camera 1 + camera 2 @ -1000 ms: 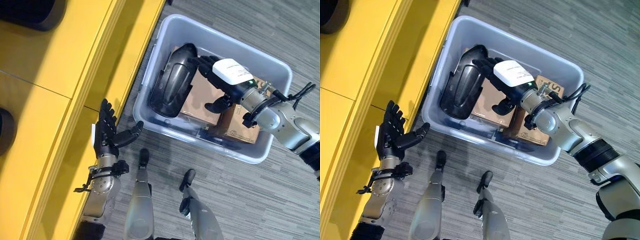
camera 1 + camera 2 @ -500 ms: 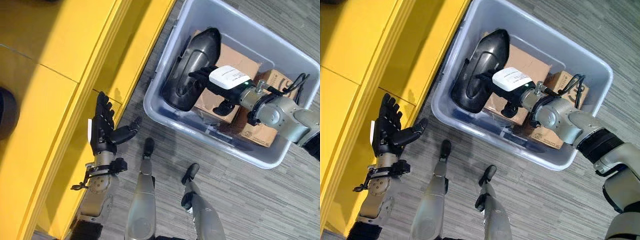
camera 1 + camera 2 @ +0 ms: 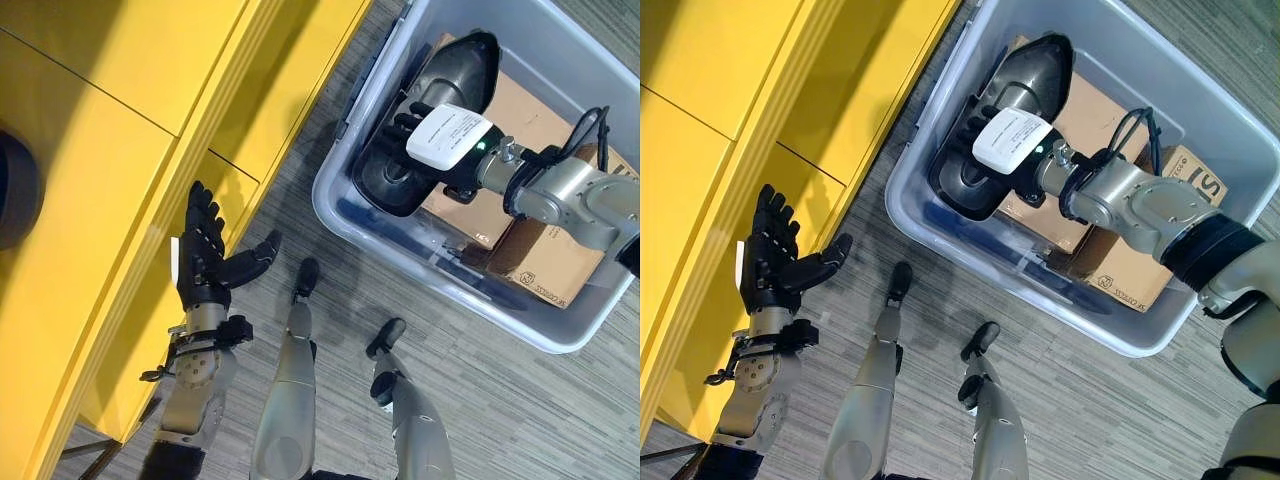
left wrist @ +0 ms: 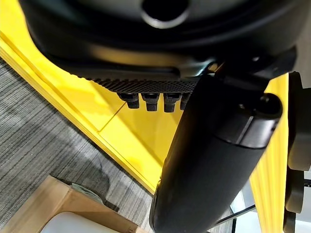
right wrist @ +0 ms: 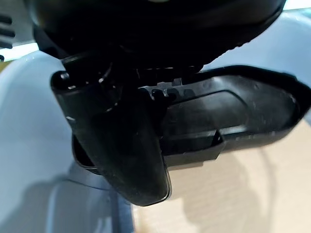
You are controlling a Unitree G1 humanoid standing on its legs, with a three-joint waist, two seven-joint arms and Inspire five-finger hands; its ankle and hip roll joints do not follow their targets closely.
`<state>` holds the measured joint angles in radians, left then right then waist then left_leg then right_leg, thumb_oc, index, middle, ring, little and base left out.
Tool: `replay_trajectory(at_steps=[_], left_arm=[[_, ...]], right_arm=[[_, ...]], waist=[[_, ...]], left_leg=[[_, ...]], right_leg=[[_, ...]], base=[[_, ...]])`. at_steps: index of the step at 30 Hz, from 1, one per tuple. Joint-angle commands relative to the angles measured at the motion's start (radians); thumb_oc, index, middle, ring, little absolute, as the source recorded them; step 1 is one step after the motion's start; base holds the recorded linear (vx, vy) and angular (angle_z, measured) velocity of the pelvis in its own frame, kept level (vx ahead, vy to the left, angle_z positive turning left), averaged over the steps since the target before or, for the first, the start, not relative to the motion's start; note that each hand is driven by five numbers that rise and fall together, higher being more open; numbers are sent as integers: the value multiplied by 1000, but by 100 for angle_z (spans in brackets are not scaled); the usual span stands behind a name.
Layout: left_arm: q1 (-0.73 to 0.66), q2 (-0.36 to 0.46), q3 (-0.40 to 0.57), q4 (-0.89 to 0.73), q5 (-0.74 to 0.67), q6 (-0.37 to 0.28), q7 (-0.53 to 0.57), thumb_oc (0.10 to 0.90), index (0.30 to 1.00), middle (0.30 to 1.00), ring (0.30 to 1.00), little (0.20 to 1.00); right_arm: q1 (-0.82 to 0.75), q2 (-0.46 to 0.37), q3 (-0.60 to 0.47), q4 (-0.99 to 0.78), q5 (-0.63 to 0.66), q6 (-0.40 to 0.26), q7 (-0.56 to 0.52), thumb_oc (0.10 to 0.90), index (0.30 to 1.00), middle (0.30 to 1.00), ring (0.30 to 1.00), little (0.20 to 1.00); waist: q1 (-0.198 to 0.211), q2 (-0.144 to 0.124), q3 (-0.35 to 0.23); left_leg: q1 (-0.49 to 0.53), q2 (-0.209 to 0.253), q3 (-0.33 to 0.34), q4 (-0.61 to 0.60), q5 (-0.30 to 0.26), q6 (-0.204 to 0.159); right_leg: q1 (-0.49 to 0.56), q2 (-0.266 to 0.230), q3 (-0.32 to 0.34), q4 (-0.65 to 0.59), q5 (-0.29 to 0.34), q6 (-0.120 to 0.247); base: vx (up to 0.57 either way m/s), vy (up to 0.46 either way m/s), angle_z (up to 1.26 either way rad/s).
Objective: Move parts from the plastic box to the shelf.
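Observation:
A grey plastic box [image 3: 338, 195] stands on the floor beside the yellow shelf [image 3: 100, 150]. In it a long black moulded part [image 3: 470, 65] lies propped on a cardboard carton [image 3: 530, 110]. My right hand [image 3: 447, 135], with a white cover on its back, reaches into the box. Its fingers [image 3: 403, 122] lie across the middle of the part [image 5: 243, 111] and its thumb [image 5: 121, 145] stands apart. My left hand [image 3: 205, 262] is held up open and empty in front of the shelf edge, thumb [image 4: 214, 145] spread.
A second carton [image 3: 550, 265] fills the box's near right corner. A dark round object [image 3: 15, 190] rests on the shelf at the far left. Striped grey carpet [image 3: 520, 400] surrounds the box.
The camera has swung, shifting the whole scene. My right hand has slid from the part's upper end to its middle. My left hand stays raised and open.

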<state>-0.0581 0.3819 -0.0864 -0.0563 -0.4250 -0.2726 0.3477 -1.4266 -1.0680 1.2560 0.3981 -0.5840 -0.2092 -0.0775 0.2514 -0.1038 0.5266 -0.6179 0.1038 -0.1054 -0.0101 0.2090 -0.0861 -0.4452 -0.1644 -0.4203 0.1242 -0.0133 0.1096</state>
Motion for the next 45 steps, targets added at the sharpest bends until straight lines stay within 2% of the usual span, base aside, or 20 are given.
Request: replay_trajectory(at_steps=[1,4,5,7,11,16,17,19,20,21,22,25,26,30,38,39,44,45], left_arm=[[16,43,23,-135,32,-112,21,900,1000,1000,1000,1000],[17,59,23,-123,28,-120,23,900,1000,1000,1000,1000],[21,63,18,-119,28,-120,24,900,1000,1000,1000,1000],[28,83,19,-118,29,-121,24,900,1000,1000,1000,1000],[36,96,19,-121,28,-129,27,900,1000,1000,1000,1000],[26,109,13,-132,22,-145,36,900,1000,1000,1000,1000],[23,109,13,-136,28,-152,43,900,1000,1000,1000,1000],[6,97,1,-143,26,-159,50,900,1000,1000,1000,1000],[4,97,1,-142,26,-159,50,900,1000,1000,1000,1000],[-2,90,1,-142,29,-163,56,900,1000,1000,1000,1000],[-2,87,0,-142,30,-163,56,900,1000,1000,1000,1000],[-6,76,-2,-140,27,-165,57,900,1000,1000,1000,1000],[-9,62,-4,-135,23,-168,58,900,1000,1000,1000,1000],[-21,52,-9,-125,18,-170,62,900,1000,1000,1000,1000],[-25,61,-21,-108,-4,-159,32,900,1000,1000,1000,1000],[-23,72,-15,-104,-2,-152,26,900,1000,1000,1000,1000],[-16,76,-8,-102,-1,-135,7,900,1000,1000,1000,1000],[-17,79,-4,-101,-1,-130,2,900,1000,1000,1000,1000]], right_arm=[[-180,-97,90,-12,-44,8,-70,900,1000,1000,1000,1000],[-222,-84,144,44,-95,18,-81,900,1000,1000,1000,1000],[-217,-81,144,58,-103,20,-82,900,1000,1000,1000,1000],[-214,-86,144,91,-129,25,-85,900,1000,1000,1000,1000],[-211,-95,144,136,-143,37,-96,900,1000,1000,1000,1000],[-215,-66,144,227,-138,55,-122,900,1000,1000,1000,1000],[-214,-48,144,261,-139,59,-131,900,1000,1000,1000,1000],[-204,-20,144,319,-137,68,-144,900,1000,1000,1000,1000],[-204,-20,144,322,-138,67,-146,900,1000,1000,1000,1000],[-194,-10,144,344,-139,70,-140,900,1000,1000,1000,1000],[-188,-4,144,353,-145,71,-138,400,300,300,300,300],[-175,11,144,362,-145,70,-133,400,300,300,300,300],[-164,25,144,363,-138,66,-122,400,300,300,300,300],[-150,35,143,347,-145,64,-131,400,300,300,300,300],[-92,-18,108,159,-127,27,-132,400,300,300,300,300],[-81,-53,100,93,-131,16,-130,400,300,300,300,300],[-34,-121,55,-18,-121,-3,-132,400,300,300,300,300],[-22,-137,37,-42,-118,-6,-128,400,300,300,300,300]], waist=[[9,-6,-7],[11,-20,-7],[9,-29,-7],[14,-41,-7],[11,-37,-7],[13,-25,-7],[16,-20,-7],[21,12,-7],[19,13,-7],[21,33,-7],[22,41,-7],[23,55,-7],[22,69,-7],[22,79,-7],[18,62,-7],[16,54,-7],[12,38,-7],[15,40,-7]], left_leg=[[30,48,92,-56,11,-40],[3,45,87,-53,5,-36],[17,43,79,-56,-16,-44],[-6,39,78,-50,-20,-43],[-48,33,75,-33,-27,-40],[-119,20,67,16,-54,-21],[-154,15,59,56,-74,-14],[-214,-1,43,119,-98,-5],[-219,-3,41,124,-99,-5],[-236,-13,33,135,-104,0],[-243,-15,30,138,-104,1],[-250,-21,24,142,-104,4],[-249,-22,22,142,-104,7],[-226,-25,23,131,-97,8],[-86,-21,39,76,-73,1],[-37,-18,42,55,-65,-4],[66,-12,56,20,-55,-14],[78,-7,67,17,-34,-8]], right_leg=[[87,-7,-4,73,-73,22],[62,-5,-6,79,-75,23],[73,-5,9,83,-94,30],[55,-5,6,90,-100,29],[14,-10,4,110,-109,29],[-66,-23,14,182,-122,32],[-100,-33,14,225,-127,35],[-151,-53,15,296,-148,38],[-154,-55,14,301,-151,38],[-172,-62,11,326,-160,41],[-180,-67,10,338,-164,41],[-189,-72,12,352,-171,40],[-190,-75,10,362,-174,40],[-168,-76,6,353,-173,41],[-31,-60,-3,284,-163,29],[16,-54,-7,256,-157,27],[127,-44,-13,180,-142,26],[145,-42,-30,155,-116,20]], base=[[31,-18,6],[61,-31,6],[98,-61,3],[69,-43,3],[40,-25,0],[23,-18,1],[28,-42,5],[28,-39,9],[19,-16,17],[18,-11,12],[27,-17,8],[13,4,9],[2,3,9],[-13,13,5],[-38,21,5],[-41,29,9],[-51,33,1],[-110,60,-13]])
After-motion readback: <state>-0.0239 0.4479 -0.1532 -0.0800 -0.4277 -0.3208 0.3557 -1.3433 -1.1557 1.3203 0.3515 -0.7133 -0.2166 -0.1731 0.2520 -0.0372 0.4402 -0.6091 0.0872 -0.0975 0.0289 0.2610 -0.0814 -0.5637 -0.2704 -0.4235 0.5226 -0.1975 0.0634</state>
